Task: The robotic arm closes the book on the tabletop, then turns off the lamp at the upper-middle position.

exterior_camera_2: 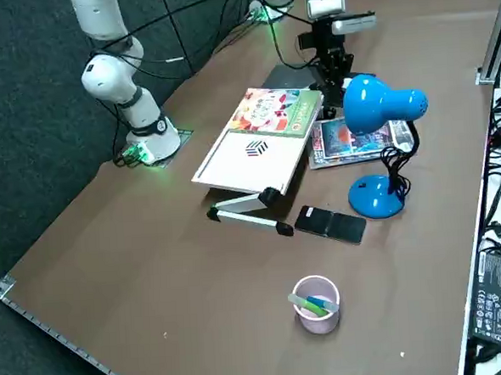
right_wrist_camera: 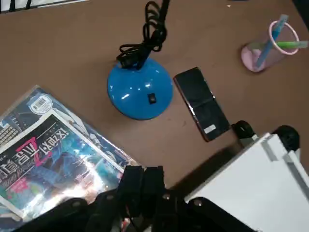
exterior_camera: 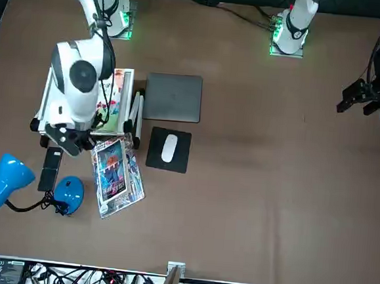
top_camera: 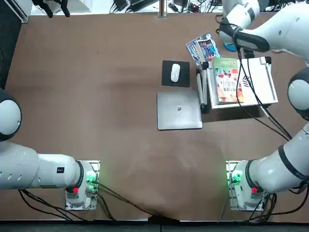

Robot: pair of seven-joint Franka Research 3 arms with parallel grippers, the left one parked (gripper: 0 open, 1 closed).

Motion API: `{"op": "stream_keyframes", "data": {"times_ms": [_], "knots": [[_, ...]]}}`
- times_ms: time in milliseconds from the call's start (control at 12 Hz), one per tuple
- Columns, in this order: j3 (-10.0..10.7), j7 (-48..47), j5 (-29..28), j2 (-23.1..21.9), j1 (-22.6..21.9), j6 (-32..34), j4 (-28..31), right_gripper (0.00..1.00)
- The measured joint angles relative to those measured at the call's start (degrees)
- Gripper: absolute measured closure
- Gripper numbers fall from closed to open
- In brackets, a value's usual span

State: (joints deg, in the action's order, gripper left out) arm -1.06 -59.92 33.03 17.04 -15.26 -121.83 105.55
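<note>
Book (top_camera: 226, 83) before you: closed, cover green and red. Lamp (exterior_camera_2: 373, 197): glossy blue, black stem. Your right pincer (right_wrist_camera: 143, 173): clenched, above the bench (top_camera: 96, 96) near the magazines (right_wrist_camera: 53, 154).

A closed green book (top_camera: 226, 79) lies on a white stand (top_camera: 261, 79); the blue lamp (exterior_camera_2: 374, 196) stands on the brown bench (top_camera: 120, 48), the white robotic arm (top_camera: 282, 31)'s right claw (right_wrist_camera: 141, 170) between them.

This is a robotics lab or workshop: jointed white robot arms (top_camera: 275, 171) stand bolted to a wide brown table (top_camera: 120, 135), with black cables (top_camera: 126, 199) trailing at the bottom of the top view, and tangled electronics (exterior_camera: 93, 280) crowd the lower left of the front view.
</note>
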Motion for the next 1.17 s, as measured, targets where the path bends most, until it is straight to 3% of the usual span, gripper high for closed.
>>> {"op": "stream_keyframes", "data": {"times_ms": [417,1167], "knots": [[0.0,-3.0,5.4,6.8,-1.0,-0.7,-3.3,0.99],[1.0,-3.8,11.9,11.8,2.4,-8.0,-3.6,0.99]]}}
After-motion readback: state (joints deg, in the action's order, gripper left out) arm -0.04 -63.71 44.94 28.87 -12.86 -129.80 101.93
